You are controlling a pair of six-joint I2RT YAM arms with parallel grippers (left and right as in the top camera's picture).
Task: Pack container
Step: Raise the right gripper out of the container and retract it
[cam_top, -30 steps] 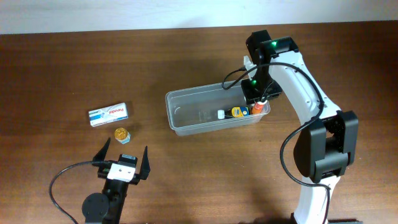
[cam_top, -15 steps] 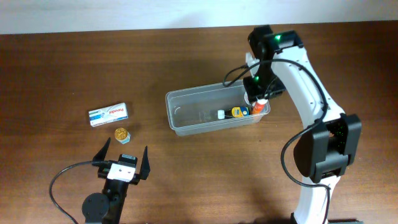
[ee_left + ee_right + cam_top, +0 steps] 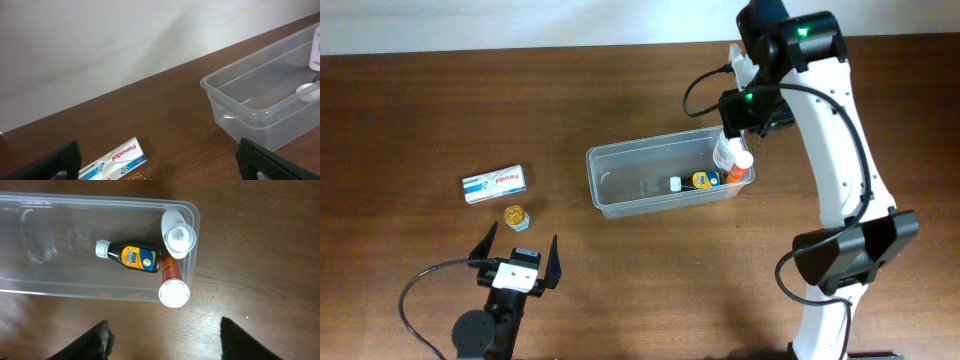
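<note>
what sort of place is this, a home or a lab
Probably a robot lab or test bench: a wooden table against a plain white wall, a white robot arm standing at it, and a clear container with small bottles staged for packing.

A robotics lab bench: a bare dark wooden table (image 3: 420,90) against a plain white wall (image 3: 100,50), a white robot arm (image 3: 840,130) and a second arm (image 3: 510,282) standing on it, plus a Panadol box (image 3: 494,183) and a clear container (image 3: 620,205) of small bottles (image 3: 132,257).
</note>
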